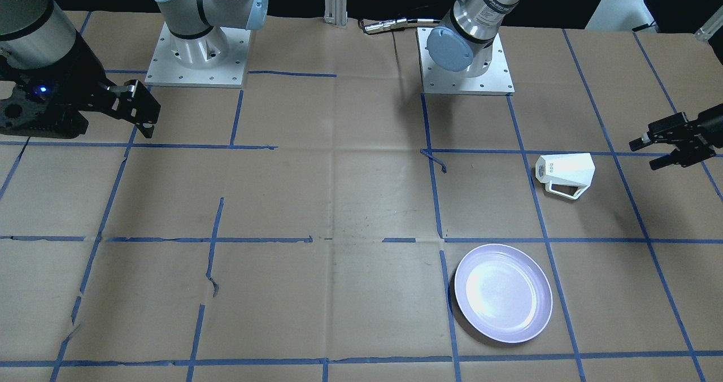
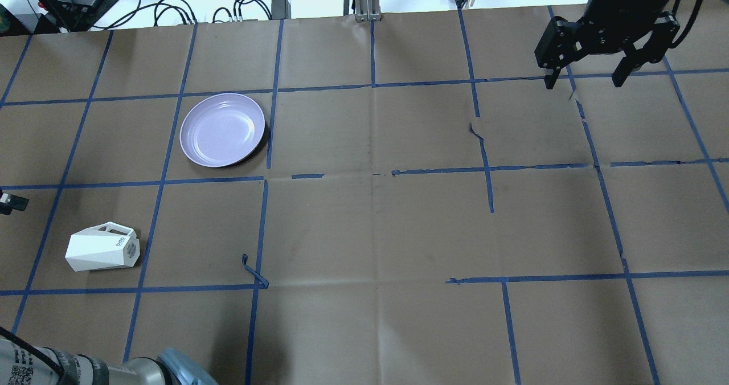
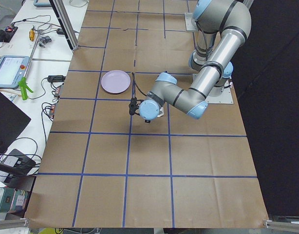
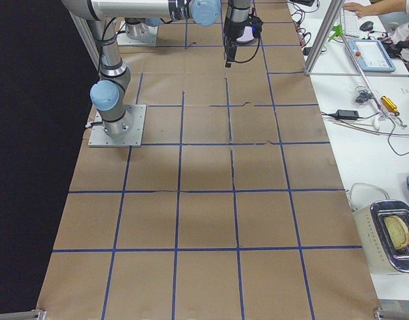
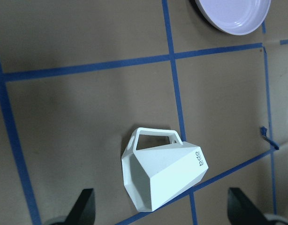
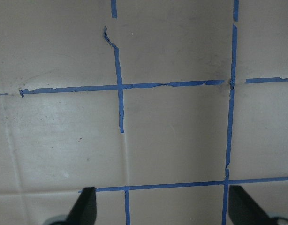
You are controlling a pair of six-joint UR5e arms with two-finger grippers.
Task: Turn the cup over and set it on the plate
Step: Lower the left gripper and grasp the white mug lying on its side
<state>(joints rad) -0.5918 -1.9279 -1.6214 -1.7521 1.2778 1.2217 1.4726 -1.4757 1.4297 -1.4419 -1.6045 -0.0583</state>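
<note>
Cup (image 2: pixel 101 254) sideways, mouth toward robot's left

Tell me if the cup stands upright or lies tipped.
Tipped: the cup lies on its side, base and mouth facing sideways.

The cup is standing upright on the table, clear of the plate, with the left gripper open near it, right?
No: the cup lies on its side, as the left wrist view shows. The rest holds: it is clear of the plate, with the left gripper open near it.
</note>
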